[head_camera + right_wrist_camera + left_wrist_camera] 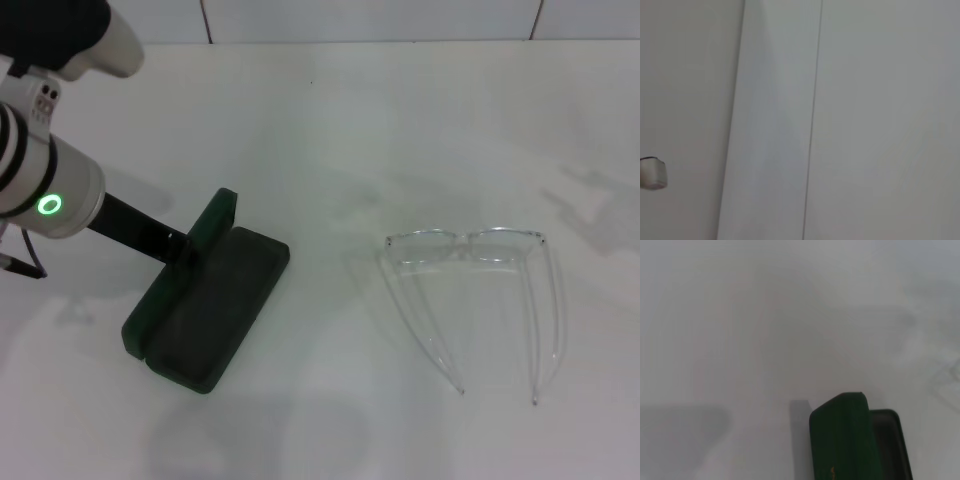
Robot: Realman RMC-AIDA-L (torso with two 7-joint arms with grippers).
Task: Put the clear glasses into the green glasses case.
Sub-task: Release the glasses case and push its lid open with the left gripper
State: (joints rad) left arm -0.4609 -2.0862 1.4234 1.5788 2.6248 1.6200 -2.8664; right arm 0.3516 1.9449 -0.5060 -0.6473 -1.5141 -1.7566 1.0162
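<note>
No readable text anywhere. Only mark: a tiny gold smudge on the lid of the green glasses case (845, 440), seen in left wrist view, too small/blurred to make out letters. Left arm has a lit green ring light (48, 206) w/ no digits or label, and nothing printed shows on the case in head view.

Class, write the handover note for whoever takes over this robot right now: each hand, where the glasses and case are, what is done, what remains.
Left hand: at the raised lid of the green case, on its far side; grip not visible.
Right hand: out of sight in every view.
Case: open on the table, on the robot's left, with nothing inside.
Clear glasses: on the table to the right of the case, apart from it, arms unfolded toward the robot.
Done: case opened.
Left: pick up the glasses and place them in the case.
</note>
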